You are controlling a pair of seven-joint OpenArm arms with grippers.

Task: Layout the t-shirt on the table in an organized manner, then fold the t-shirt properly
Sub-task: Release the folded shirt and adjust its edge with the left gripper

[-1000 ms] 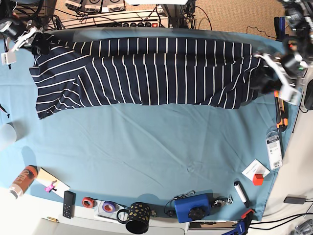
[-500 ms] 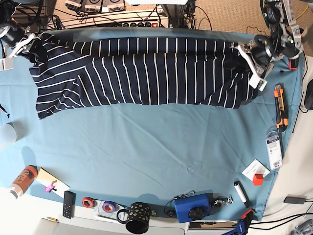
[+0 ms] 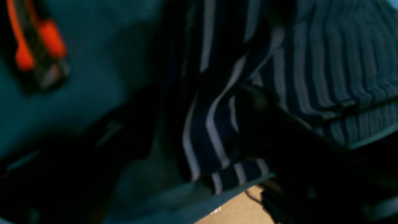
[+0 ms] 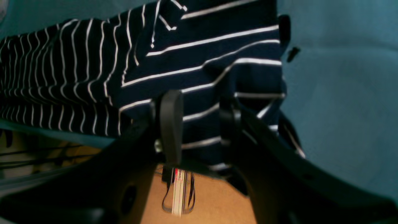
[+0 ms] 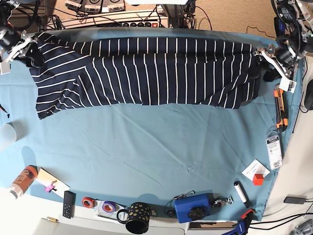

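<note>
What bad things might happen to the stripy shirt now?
The t-shirt lies along the far edge of the table, so it might slide off. The right hand is part open over one corner; pulling could bunch the cloth. The left hand looks open beside the other end, near an orange tool it might bump.

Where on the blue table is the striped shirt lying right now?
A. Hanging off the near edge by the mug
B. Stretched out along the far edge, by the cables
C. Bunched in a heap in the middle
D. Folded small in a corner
B: in the base view the t-shirt lies spread in a long band across the far side of the table, with the cables just beyond it and the middle bare.
</note>
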